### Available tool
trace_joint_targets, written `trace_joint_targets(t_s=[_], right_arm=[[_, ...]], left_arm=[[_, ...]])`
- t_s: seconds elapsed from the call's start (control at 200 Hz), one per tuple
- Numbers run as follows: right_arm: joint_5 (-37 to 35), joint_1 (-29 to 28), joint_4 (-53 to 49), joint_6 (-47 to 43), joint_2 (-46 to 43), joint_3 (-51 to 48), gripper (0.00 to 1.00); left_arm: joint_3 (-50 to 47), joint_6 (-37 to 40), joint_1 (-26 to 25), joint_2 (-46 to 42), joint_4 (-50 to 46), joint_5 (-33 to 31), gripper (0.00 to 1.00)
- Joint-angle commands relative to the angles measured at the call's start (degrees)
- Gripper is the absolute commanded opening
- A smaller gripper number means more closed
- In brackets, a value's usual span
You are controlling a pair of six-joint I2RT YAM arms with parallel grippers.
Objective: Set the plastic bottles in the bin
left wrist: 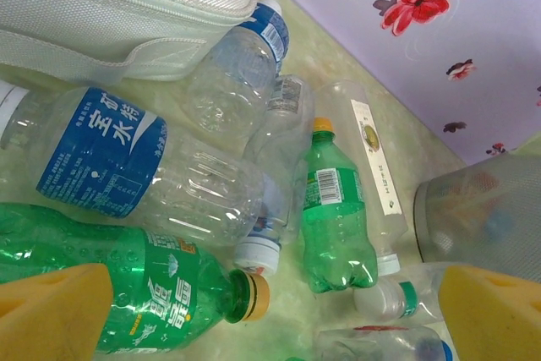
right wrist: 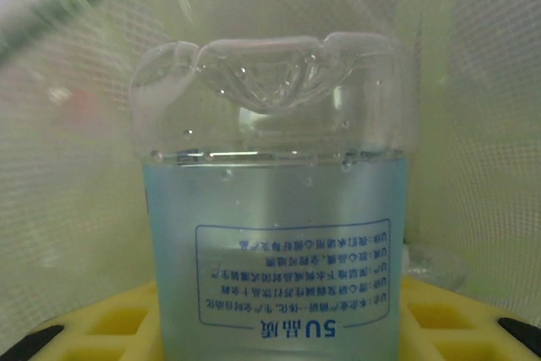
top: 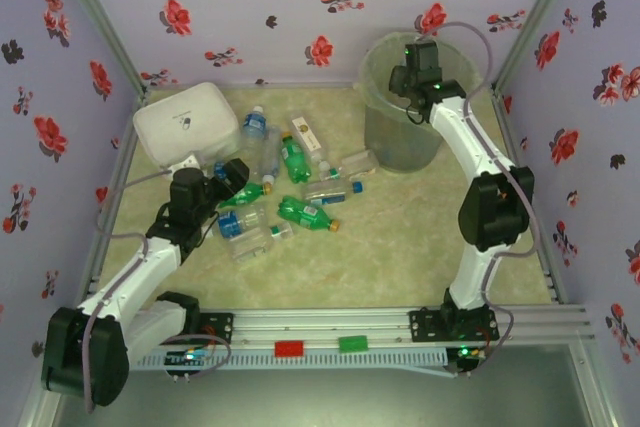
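Worktop, near edge to far.

Left gripper: hovers over the left-centre of the worktop, above the near side of the heap of bottles. Jaws fully apart, nothing between them. Its yellow pads frame the heap in the left wrist view.

Nearest candidate: green bottle, on its side, orange cap on, partly under one pad. Just behind it and touching, clear bottle with a blue label, also on its side. Farther on, second green bottle, cap toward the far edge, with clear ones crowded against it.

Handling (judgement): they look empty, so light. Thin walls will dent under a hard squeeze. Smooth and round, so apt to roll or squirt out of the jaws. Best hold looks to be across the labelled mid-body, jaws square to the long axis, not on the tapered neck. The bottles touch one another, so coming down on one may nudge the rest.

Far-left corner: white box, not part of the job; one clear bottle lies just beside it.

Far-right corner: bin, upright, right beside the heap. Right gripper is at its mouth, clamped on a held bottle, clear, base pointing away from the wrist, droplets inside, bin wall behind it. Judgement: placed for a drop, not yet let go.
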State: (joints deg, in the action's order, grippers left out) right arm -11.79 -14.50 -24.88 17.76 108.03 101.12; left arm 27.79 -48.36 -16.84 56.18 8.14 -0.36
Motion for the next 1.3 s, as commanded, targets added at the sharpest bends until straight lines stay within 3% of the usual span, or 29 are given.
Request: trace_joint_targets(t_s=[0.0, 0.17, 0.36, 0.555, 0.69, 0.955, 1.15, 1.295], right_arm=[[0.4, 0.6, -0.3, 1.1, 0.9, 2.2, 0.47], [0.2, 0.6, 0.4, 1.4, -0.6, 2.6, 0.69], [0.6, 0.6, 1.8, 0.5, -6.3, 2.0, 0.85], [5.9, -0.8, 8.1, 1.1, -16.1, -5.2, 0.90], [12.3, -4.1, 12.3, -0.1, -22.2, -11.7, 0.99], [17.6, -15.6, 11.4, -6.1, -27.2, -23.2, 1.00], [23.4, -20.8, 12.0, -4.1, -26.3, -31.9, 0.99], [26.4, -24.7, 3.4, -7.7, -22.2, -31.3, 1.00]], left_arm=[[0.1, -0.1, 0.3, 0.0, -0.5, 0.6, 1.00], [0.3, 0.0, 0.3, -0.3, -1.4, 0.6, 1.00], [1.1, -0.1, 0.2, 0.6, -0.9, 0.6, 1.00], [2.3, 0.1, -0.1, 2.8, 0.5, 0.6, 1.00], [3.6, 0.2, -0.3, 5.0, 1.0, 0.6, 1.00], [5.3, 0.1, -0.4, 7.7, 2.2, 0.6, 1.00], [5.0, 0.0, -0.3, 7.6, 2.5, 0.3, 1.00], [5.2, -0.2, -0.3, 8.5, 2.8, 0.4, 1.00]])
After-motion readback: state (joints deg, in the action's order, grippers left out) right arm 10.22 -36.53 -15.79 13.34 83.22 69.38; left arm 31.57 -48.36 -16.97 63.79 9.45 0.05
